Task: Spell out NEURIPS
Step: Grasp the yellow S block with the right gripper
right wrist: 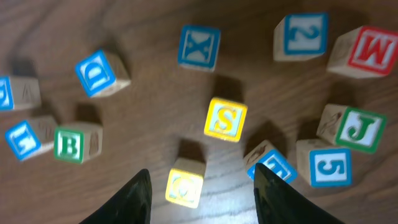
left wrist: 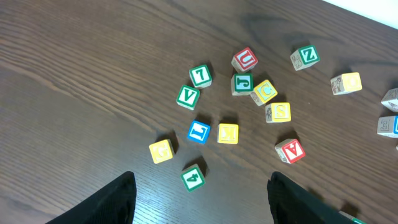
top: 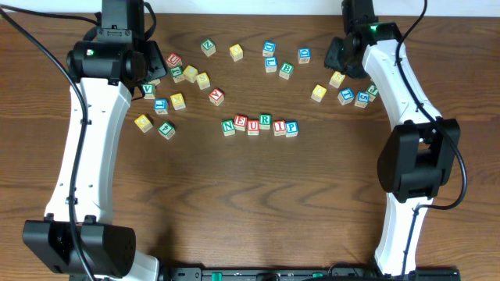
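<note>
Six wooden cubes stand in a row at the table's middle, reading N (top: 229, 126), E (top: 241, 122), U (top: 253, 125), R (top: 265, 121), I (top: 278, 125), P (top: 291, 127). A yellow-topped S cube (right wrist: 226, 118) lies just ahead of my right gripper (right wrist: 200, 171), which is open, empty and above the table. This S cube also shows in the overhead view (top: 337, 78), below the right gripper (top: 338, 61). Another yellow S cube (left wrist: 278, 112) lies in the left cluster (top: 203, 80). My left gripper (left wrist: 200, 179) is open and empty at the far left (top: 145, 72).
A yellow cube (right wrist: 185, 180) sits below the right fingers. Blue X (right wrist: 199, 46), D (right wrist: 99, 71), 2 (right wrist: 301, 37), 5 (right wrist: 329, 165), green B (right wrist: 68, 143), J (right wrist: 354, 127) and red W (right wrist: 367, 53) surround it. Green 4 (left wrist: 193, 177), V (left wrist: 188, 96) and red U (left wrist: 244, 59) lie on the left.
</note>
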Robot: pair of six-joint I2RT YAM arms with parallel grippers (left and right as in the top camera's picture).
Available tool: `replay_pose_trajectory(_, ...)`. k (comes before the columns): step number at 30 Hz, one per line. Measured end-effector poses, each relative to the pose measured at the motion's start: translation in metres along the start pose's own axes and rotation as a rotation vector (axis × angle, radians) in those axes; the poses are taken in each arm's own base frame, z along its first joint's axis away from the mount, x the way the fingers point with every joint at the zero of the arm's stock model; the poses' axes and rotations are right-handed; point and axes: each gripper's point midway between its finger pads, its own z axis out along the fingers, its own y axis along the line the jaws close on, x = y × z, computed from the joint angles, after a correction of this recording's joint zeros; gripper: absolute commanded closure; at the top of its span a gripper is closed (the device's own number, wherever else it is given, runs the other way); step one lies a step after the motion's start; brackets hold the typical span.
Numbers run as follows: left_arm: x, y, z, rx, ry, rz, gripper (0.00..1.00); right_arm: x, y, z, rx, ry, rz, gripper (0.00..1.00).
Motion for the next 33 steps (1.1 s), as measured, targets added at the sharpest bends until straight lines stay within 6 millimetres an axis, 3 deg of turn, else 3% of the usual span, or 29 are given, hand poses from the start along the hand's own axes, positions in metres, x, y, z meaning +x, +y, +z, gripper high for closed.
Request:
replay_pose_trajectory(4,0.000,0.000,0.000,0.000,0.000,0.000,0.33,-0.011,0.001,0.006,0.004,-0.046,0.025,0.53)
replay_pose_trajectory(10,0.000,0.000,0.000,0.000,0.000,0.000,0.33,0.003,-0.006,0.044,0.047,0.006,0.023,0.53)
replay_pose_trajectory(14,0.000,0.000,0.000,0.000,0.000,0.000,0.33,0.009,-0.010,0.058,0.062,0.025,0.023,0.54)
replay_pose_trajectory(23,0.000,0.000,0.000,0.000,0.000,0.000,0.33,0.013,-0.018,0.071,0.080,0.044,0.029,0.55)
replay_pose_trajectory(33,0.000,0.000,0.000,0.000,0.000,0.000,0.33,0.021,-0.023,0.090,0.099,0.071,0.025,0.69)
